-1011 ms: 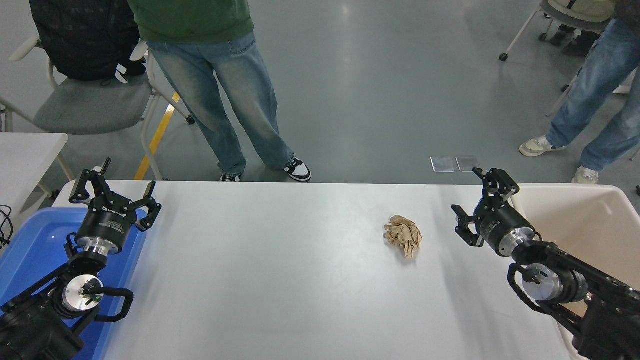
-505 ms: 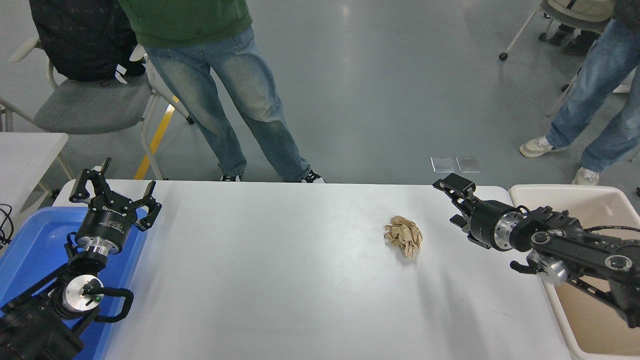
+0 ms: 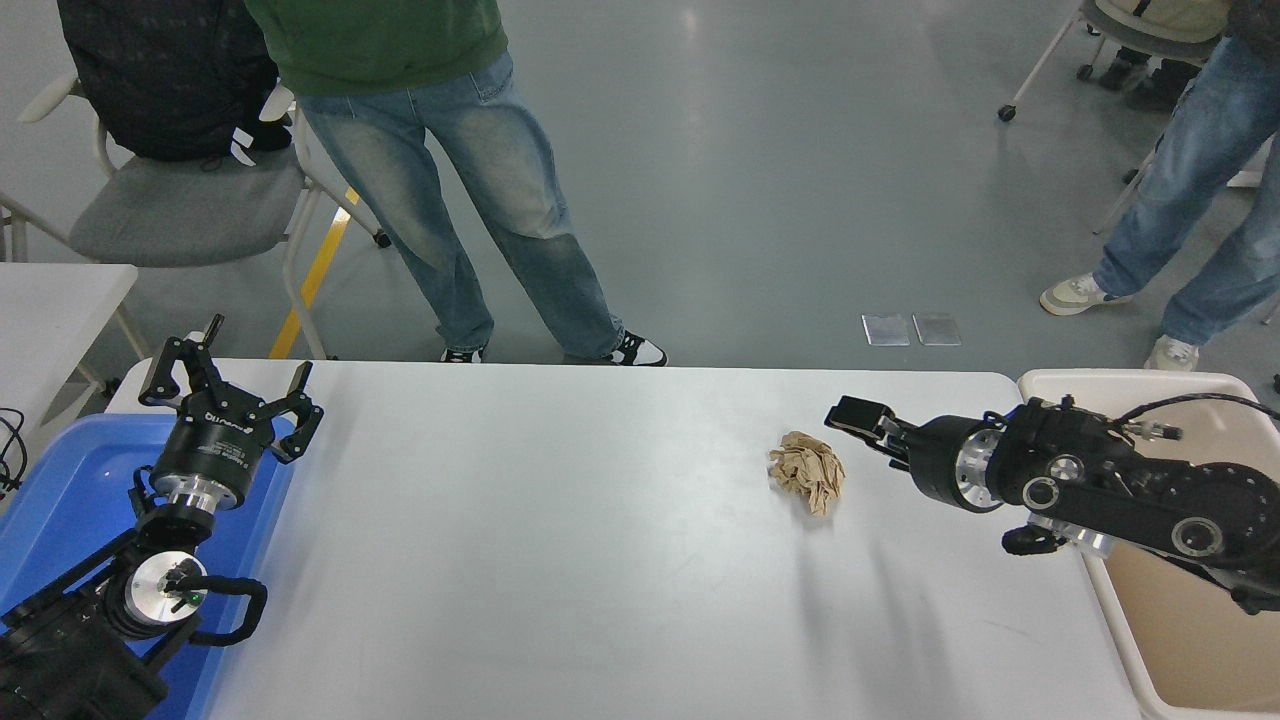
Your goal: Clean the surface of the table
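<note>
The table surface [image 3: 560, 530] is a wide white top with rounded corners. A crumpled brown paper wad [image 3: 808, 470] lies on it, right of centre. My right gripper [image 3: 868, 432] reaches in from the right, low over the table and pointing left. It is open and empty, with its tip just to the right of the wad and slightly beyond it, not touching. My left gripper [image 3: 228, 385] is parked at the lower left, open and empty, above the blue bin's far edge.
A blue bin [image 3: 60, 480] stands at the table's left end and a beige bin [image 3: 1190, 640] at its right end, under my right arm. A person in jeans [image 3: 470, 190] stands at the far edge. Another person [image 3: 1190, 200], a chair [image 3: 170, 210] and a small white table [image 3: 50, 300] are nearby.
My right arm has swung left and down from over the beige bin, and its gripper has turned to point at the paper wad. The wad and my left arm have not moved.
</note>
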You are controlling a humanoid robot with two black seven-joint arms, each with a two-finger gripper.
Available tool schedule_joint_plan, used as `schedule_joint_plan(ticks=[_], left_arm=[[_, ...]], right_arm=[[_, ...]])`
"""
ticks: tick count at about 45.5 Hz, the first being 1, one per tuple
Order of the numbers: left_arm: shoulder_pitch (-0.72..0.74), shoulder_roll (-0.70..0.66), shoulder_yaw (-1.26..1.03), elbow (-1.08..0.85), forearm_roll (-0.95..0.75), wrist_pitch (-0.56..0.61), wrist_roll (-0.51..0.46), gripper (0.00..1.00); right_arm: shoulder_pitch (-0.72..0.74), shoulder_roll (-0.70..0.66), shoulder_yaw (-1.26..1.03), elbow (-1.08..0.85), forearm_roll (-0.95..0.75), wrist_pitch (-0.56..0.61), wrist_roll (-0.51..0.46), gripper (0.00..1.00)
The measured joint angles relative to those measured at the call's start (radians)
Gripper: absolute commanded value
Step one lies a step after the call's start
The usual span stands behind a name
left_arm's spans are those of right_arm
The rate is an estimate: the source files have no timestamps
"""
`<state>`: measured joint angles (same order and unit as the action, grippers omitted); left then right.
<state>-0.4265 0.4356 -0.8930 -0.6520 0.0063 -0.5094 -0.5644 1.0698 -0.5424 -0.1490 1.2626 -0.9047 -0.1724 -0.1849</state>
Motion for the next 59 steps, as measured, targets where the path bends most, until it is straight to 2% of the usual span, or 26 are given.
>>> schedule_joint_plan(ticks=[19, 37, 59], left_arm=[[0.0, 0.0, -0.001, 0.0, 0.0, 0.0, 0.001, 0.99], [0.0, 0.0, -0.001, 0.0, 0.0, 0.0, 0.0, 0.99], [0.0, 0.0, -0.001, 0.0, 0.0, -0.001, 0.0, 0.99]], right_arm=[[0.078, 0.113, -0.202, -0.099, -0.181, -0.077, -0.005, 0.99], [0.024, 0.264, -0.231, -0.275, -0.219, -0.12, 0.001, 0.99], [-0.07, 0.365, -0.23, -0.468, -0.22, -0.168, 0.04, 0.99]])
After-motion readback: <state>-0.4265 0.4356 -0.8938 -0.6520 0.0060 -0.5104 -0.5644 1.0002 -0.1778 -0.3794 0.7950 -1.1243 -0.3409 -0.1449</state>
